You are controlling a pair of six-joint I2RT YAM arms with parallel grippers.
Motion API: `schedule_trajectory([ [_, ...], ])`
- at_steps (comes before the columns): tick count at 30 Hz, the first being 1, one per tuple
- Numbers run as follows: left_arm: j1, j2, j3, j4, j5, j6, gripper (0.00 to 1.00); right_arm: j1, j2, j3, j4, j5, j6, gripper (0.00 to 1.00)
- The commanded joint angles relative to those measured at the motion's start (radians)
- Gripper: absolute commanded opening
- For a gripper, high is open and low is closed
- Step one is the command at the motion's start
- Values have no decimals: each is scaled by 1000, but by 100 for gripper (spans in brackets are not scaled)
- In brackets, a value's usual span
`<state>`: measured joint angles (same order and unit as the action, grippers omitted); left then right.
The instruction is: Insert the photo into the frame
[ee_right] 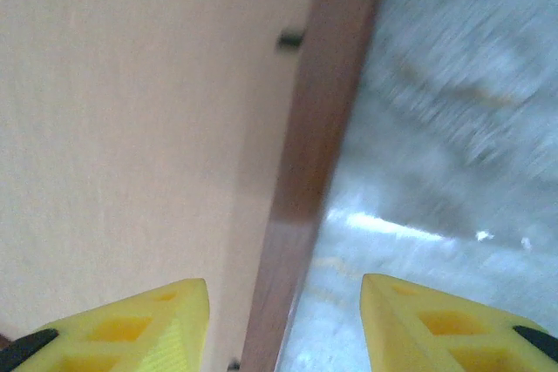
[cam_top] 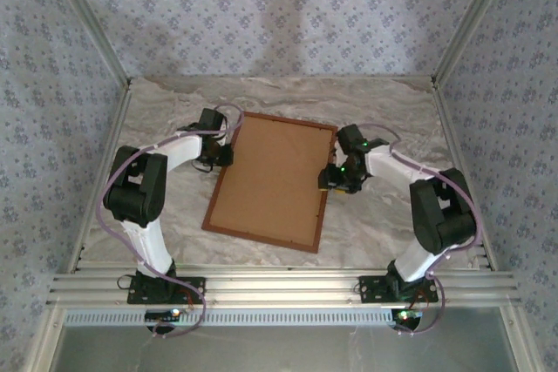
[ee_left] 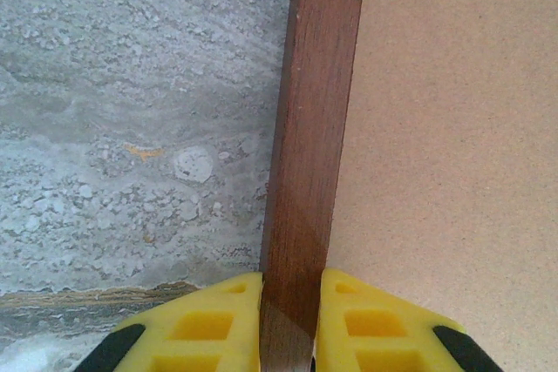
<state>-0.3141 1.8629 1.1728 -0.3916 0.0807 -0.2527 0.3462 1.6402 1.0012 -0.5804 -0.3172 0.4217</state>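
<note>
The frame (cam_top: 260, 239) lies back-up, long axis running near to far. Left gripper (ee_left: 292, 294) clamps its left rail; right gripper (ee_right: 285, 298) straddles the right rail, jaws apart, empty.

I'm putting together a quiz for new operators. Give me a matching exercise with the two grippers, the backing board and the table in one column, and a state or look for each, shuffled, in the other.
Column one
1. left gripper
2. right gripper
3. backing board
4. table

Column two
A. marbled grey surface
B. clamped on a side rail of the frame
C. jaws apart, a finger on either side of a frame rail, not gripping it
D. plain brown, lying inside the frame

Pairs: 1-B, 2-C, 3-D, 4-A
</note>
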Motion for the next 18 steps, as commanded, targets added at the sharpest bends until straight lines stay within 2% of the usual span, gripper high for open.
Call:
schedule_trajectory([
  [1,-1,-12,-41,-74,10,-13,20,-54,78,26,113,-73,-9,51],
  [5,-3,-42,-67,-72,25,-28,20,-57,165,83,131,-85,-26,49],
  [10,-6,-101,-113,-67,54,-53,23,-58,217,108,97,-64,-57,38],
  [14,8,-154,-118,-61,36,-63,36,-58,215,128,52,21,-105,28],
  [18,44,-163,-72,-48,27,-67,51,-52,221,149,42,34,-125,27],
])
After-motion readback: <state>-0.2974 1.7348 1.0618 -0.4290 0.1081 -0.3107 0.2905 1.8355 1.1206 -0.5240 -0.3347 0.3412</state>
